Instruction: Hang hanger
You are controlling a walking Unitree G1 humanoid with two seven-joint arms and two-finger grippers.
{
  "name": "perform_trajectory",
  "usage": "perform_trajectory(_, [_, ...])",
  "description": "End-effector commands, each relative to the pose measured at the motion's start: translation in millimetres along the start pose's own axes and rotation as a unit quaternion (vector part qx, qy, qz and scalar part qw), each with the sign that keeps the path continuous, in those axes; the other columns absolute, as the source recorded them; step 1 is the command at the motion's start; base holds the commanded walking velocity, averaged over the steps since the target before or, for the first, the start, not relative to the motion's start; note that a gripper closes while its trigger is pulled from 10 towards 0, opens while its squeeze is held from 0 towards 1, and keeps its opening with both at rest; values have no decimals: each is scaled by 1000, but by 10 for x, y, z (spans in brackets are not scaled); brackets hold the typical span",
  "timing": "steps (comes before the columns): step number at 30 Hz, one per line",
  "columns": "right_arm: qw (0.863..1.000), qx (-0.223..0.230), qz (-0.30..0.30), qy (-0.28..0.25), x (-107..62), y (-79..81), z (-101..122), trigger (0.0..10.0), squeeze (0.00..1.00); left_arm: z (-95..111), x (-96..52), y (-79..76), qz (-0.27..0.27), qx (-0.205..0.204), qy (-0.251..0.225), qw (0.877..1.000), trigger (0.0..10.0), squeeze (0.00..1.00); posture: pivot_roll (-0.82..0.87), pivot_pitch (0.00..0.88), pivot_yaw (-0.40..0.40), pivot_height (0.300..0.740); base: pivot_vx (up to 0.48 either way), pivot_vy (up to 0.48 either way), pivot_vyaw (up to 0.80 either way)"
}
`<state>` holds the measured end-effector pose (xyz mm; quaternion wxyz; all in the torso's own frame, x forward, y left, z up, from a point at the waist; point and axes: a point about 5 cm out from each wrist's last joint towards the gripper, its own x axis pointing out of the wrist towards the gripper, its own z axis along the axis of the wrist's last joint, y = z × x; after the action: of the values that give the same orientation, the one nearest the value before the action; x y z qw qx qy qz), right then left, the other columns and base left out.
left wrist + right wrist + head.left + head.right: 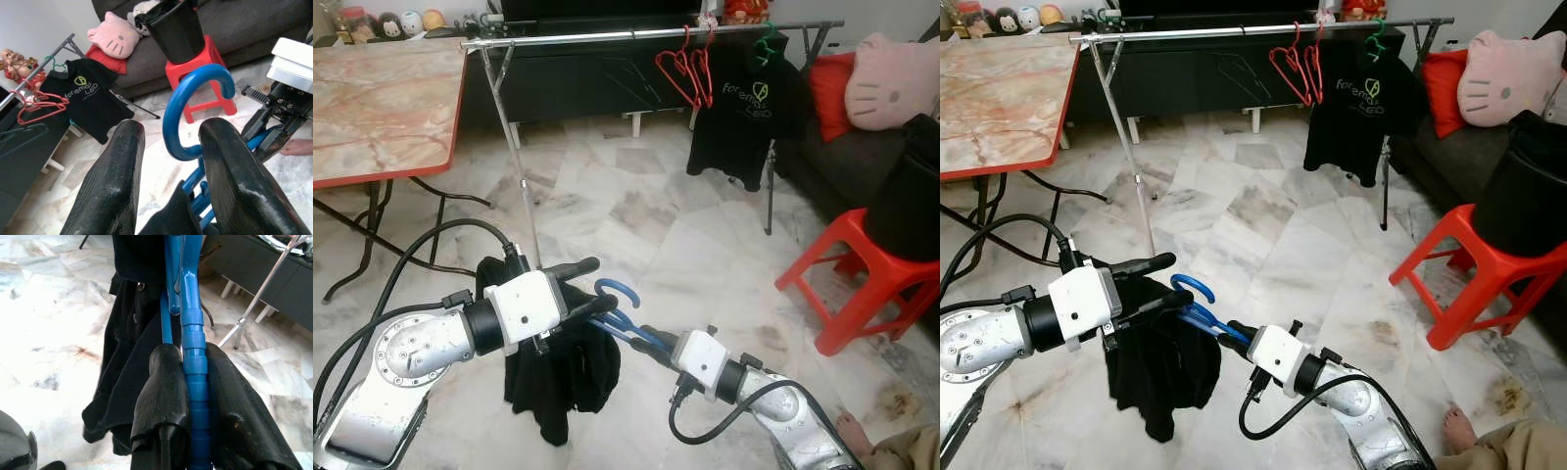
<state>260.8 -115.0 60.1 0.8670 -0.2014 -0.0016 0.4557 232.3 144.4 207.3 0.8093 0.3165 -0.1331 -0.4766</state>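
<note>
- Blue plastic hanger point(619, 311) with black garment point(558, 372) draped on it, low centre of left eye view, held between both arms well short of the silver rail point(607, 37) across the top.
- Left gripper point(584, 284) at lower left-centre, fingers spread short of the hanger's hook end, not visibly clamping. Right gripper point(651, 343) at lower centre, pinching the hanger's arm.
- Rail upper centre already carrying red hangers point(685, 69) and a black T-shirt point(744, 117) on a green hanger; free stretch on its left half.
- Right eye view: same layout, red stool point(1474, 269) at right, marble-top table point(999, 98) upper left, a person's bare foot point(1457, 428) at lower right.
- Left wrist view: blue hook curving up at centre beyond the tips of the two parted fingers point(115, 181).
- Right wrist view: fingers point(164, 391) pressed together on the blue hanger shaft, garment hanging beyond.
- Progress judged: garment on hanger, hanger lifted off floor level; carrying to rail and hooking over it not yet done.
</note>
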Motion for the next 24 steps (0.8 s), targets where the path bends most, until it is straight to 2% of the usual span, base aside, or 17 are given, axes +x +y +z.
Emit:
perform_trajectory(1, [999, 3, -30, -20, -9, -81, 55, 0, 0, -34, -33, 0, -6, 9, 11, 1000, 10000, 0, 23, 61, -20, 740, 0, 0, 0])
perform_trajectory(8, [996, 11, -81, -30, -1, -194, 83, 0, 0, -156, -111, 25, 22, 10, 48, 999, 10000, 0, 24, 61, -20, 740, 0, 0, 0])
perform_trajectory(9, [994, 14, -105, -38, 22, -238, 114, 0, 0, -213, -108, 14, 47, 3, 62, 997, 10000, 0, 24, 61, -20, 740, 0, 0, 0])
perform_trajectory(12, [992, 19, -115, -44, 32, -256, 136, 0, 0, -245, -99, 23, 69, 3, 74, 995, 10000, 0, 25, 68, -19, 740, 0, 0, 0])
perform_trajectory(14, [992, 14, -121, -42, 43, -257, 134, 0, 0, -291, -53, 87, 139, -2, 86, 987, 10000, 0, 22, 69, -23, 740, 0, 0, 0])
perform_trajectory(15, [992, 14, -121, -42, 43, -257, 134, 0, 0, -291, -53, 87, 139, -2, 86, 987, 10000, 0, 22, 69, -23, 740, 0, 0, 0])
perform_trajectory(17, [990, 13, -130, -43, 50, -269, 142, 0, 0, -298, 14, 94, 172, -16, 92, 981, 10000, 0, 22, 70, -23, 740, 0, 0, 0])
perform_trajectory(18, [989, 20, -137, -50, 66, -283, 168, 0, 0, -281, 78, 87, 195, -38, 81, 977, 10000, 0, 18, 63, -21, 740, 0, 0, 0])
perform_trajectory(19, [989, 20, -137, -50, 66, -283, 168, 0, 0, -281, 78, 87, 195, -38, 81, 977, 10000, 0, 18, 63, -21, 740, 0, 0, 0])
perform_trajectory(23, [989, 21, -127, -70, 148, -219, 265, 0, 0, -292, 239, 78, 258, -100, 62, 959, 10000, 0, 13, 65, -19, 740, 0, 0, 0])
perform_trajectory(24, [989, 22, -128, -73, 161, -208, 281, 0, 0, -292, 265, 70, 264, -112, 58, 956, 10000, 1000, 10, 65, -22, 740, 0, 0, 0])
